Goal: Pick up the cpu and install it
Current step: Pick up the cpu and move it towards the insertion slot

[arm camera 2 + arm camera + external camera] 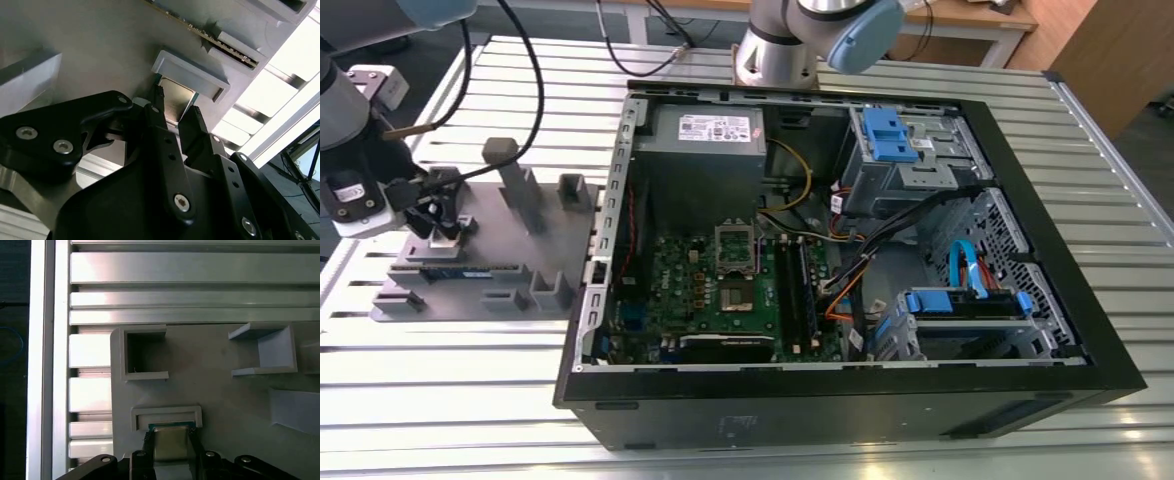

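The cpu (170, 444) is a small silver square with a thin dark rim, lying in a shallow framed pocket of the grey tray (225, 390). In both wrist views my gripper (170, 440) straddles it, one black finger against each opposite edge, shut on the cpu (176, 100) while it still rests in the pocket. In the exterior view my gripper (443, 228) stands over the grey tray (494, 295) at the exterior view's left. The open metal socket frame (736, 245) lies on the green motherboard (694, 290) inside the computer case.
The open black computer case (854, 400) lies on the slatted metal table (440, 400), with cables, blue drive brackets (887, 135) and a power supply (707, 135) inside. Upright grey posts (520, 185) and a dark memory stick (447, 270) stand on the tray near my gripper.
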